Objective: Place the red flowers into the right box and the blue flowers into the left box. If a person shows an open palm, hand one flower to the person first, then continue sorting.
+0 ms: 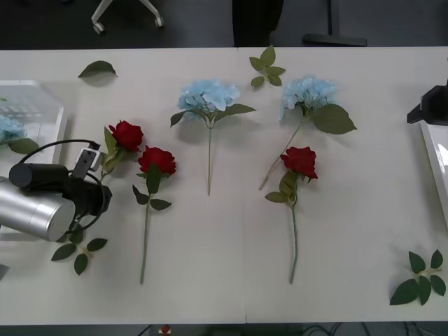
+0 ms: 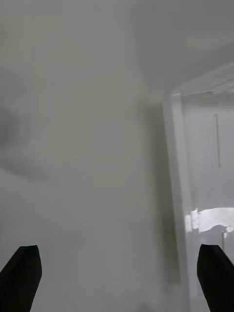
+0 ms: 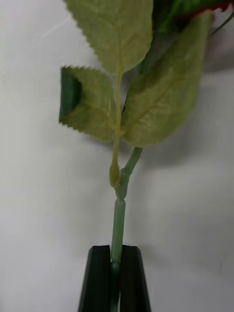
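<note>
Now the left end effector (image 3: 115, 278) pinches the stem of the leftmost red rose (image 1: 127, 134), lying beside the left box (image 1: 49, 115). Next: lift and carry it to the right box (image 1: 434, 164), where the right end effector (image 2: 119, 278) hovers spread.

A white table (image 1: 224, 280) carries three red roses (image 1: 157, 160), two of them close together near its left side and one right of the middle, and two blue hydrangeas (image 1: 207, 96) farther back. Loose green leaf sprigs (image 1: 422, 280) lie near its corners and back edge. White trays rest at both ends, the left box (image 1: 42, 105) and the right box (image 1: 435, 157).
</note>
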`<state>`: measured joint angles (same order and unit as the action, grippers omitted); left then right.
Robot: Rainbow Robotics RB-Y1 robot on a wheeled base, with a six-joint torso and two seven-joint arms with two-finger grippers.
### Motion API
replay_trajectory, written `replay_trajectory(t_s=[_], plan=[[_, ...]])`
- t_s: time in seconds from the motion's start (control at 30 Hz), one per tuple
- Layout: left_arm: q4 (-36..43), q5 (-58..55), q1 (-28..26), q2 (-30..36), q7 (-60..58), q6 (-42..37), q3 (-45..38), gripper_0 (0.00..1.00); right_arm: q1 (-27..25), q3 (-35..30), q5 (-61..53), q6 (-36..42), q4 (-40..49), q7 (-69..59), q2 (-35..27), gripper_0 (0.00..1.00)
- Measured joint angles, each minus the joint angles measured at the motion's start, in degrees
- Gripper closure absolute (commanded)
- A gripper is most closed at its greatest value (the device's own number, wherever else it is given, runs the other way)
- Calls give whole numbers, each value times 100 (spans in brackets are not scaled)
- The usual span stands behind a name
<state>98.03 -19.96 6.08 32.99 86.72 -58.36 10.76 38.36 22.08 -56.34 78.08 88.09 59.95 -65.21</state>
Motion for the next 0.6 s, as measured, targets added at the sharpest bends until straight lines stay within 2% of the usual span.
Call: replay_trajectory(t_s=[0.03, 0.07, 0.1, 0.3, 0.43, 0.6], plan=[[23, -2, -39, 0, 20, 0, -46, 13, 0, 17, -45, 37, 135, -176, 0, 8], [31, -3, -66, 0, 60, 0, -88, 3, 0, 39, -90, 68, 291, -388, 0, 8], [31, -3, -73, 0, 133, 0, -117, 0, 0, 67, -127, 101, 453, -621, 0, 8], [96, -56, -53, 0, 210, -90, -165, 0, 131, 482, -328, 141, 1113, -1800, 1, 8], [345, -136, 137, 0, 210, -660, -164, 0, 620, 1133, -247, 139, 1133, -2239, 103, 8], [458, -261, 587, 0, 210, -915, -160, 0, 1351, 1834, -100, 114, 785, -2833, 651, 7]])
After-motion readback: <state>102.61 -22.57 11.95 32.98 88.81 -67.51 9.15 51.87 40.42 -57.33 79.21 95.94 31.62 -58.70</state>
